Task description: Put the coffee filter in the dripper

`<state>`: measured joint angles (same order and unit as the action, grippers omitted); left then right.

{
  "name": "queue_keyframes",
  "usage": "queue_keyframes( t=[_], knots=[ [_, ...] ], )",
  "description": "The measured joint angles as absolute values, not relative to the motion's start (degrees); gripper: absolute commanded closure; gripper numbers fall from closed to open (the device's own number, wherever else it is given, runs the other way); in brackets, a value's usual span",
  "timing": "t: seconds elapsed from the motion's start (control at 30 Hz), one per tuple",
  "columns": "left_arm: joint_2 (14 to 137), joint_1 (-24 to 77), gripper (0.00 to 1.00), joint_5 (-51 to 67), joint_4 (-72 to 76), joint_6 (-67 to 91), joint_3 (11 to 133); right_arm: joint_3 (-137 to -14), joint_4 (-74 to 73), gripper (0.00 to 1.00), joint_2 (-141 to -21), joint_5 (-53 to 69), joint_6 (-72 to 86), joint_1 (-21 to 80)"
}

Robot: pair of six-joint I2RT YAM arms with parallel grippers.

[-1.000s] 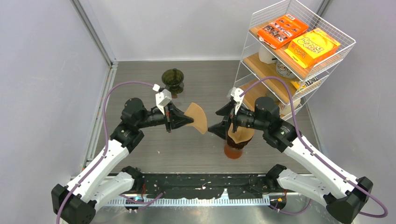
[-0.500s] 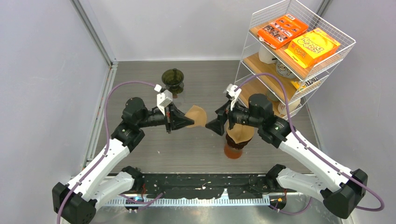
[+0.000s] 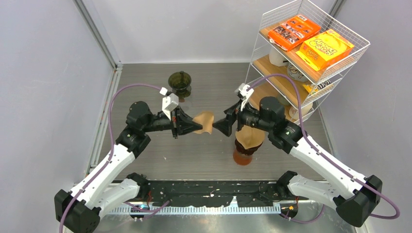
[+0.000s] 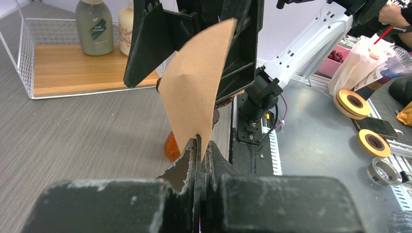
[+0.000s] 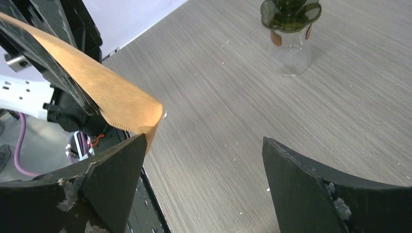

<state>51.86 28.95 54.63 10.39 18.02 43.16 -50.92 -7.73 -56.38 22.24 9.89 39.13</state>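
A brown paper coffee filter (image 3: 204, 121) hangs in the air over the middle of the table. My left gripper (image 3: 197, 127) is shut on its pointed end (image 4: 198, 138). The filter (image 4: 194, 87) fans upward from those jaws. My right gripper (image 3: 218, 124) faces it from the right, open wide (image 5: 201, 141). The filter's free edge (image 5: 116, 102) rests against the tip of its left finger (image 5: 116, 160), and nothing lies between the jaws. The dark green glass dripper (image 3: 180, 81) sits on a clear glass (image 5: 291, 53) at the back of the table, apart from both grippers.
A stack of brown filters (image 3: 251, 138) stands in an orange holder (image 3: 242, 157) under my right arm. A white wire rack (image 3: 311, 63) with orange boxes and wooden shelves fills the right side. Bottles (image 4: 94, 26) stand on its lower shelf.
My right gripper has moved slightly left, against the filter's free edge. The right gripper bent the filter, which now shows narrower and slightly curled from above.
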Motion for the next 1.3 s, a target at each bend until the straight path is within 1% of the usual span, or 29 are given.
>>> queue_keyframes(
  t=[0.2, 0.47, 0.67, 0.93, 1.07, 1.3],
  knots=[
    [51.9, 28.95, 1.0, 54.22, 11.09, 19.29, 43.16, -50.63, -4.62, 0.04, -54.59, 21.21, 12.23, 39.11],
    [52.05, 28.95, 1.0, 54.02, 12.51, 20.71, 43.16, -50.54, -1.3, 0.05, -55.48, 24.43, 13.76, 39.09],
    [52.01, 28.95, 1.0, 54.57, 12.64, 20.53, 43.16, -50.54, -2.0, 0.05, -55.7, 24.95, 13.41, 39.09],
    [51.09, 28.95, 1.0, 58.08, 11.62, 16.69, 43.05, -48.99, -8.56, 0.05, -49.45, 19.09, 5.69, 39.09],
    [52.01, 28.86, 1.0, 59.88, 9.08, 14.31, 43.97, -47.44, -9.43, 0.05, -46.63, 16.99, 1.28, 38.85],
    [53.76, 28.86, 1.0, 63.05, 5.76, 10.5, 47.92, -41.74, -8.25, 0.04, -43.75, 19.9, -3.33, 38.76]
  ],
)
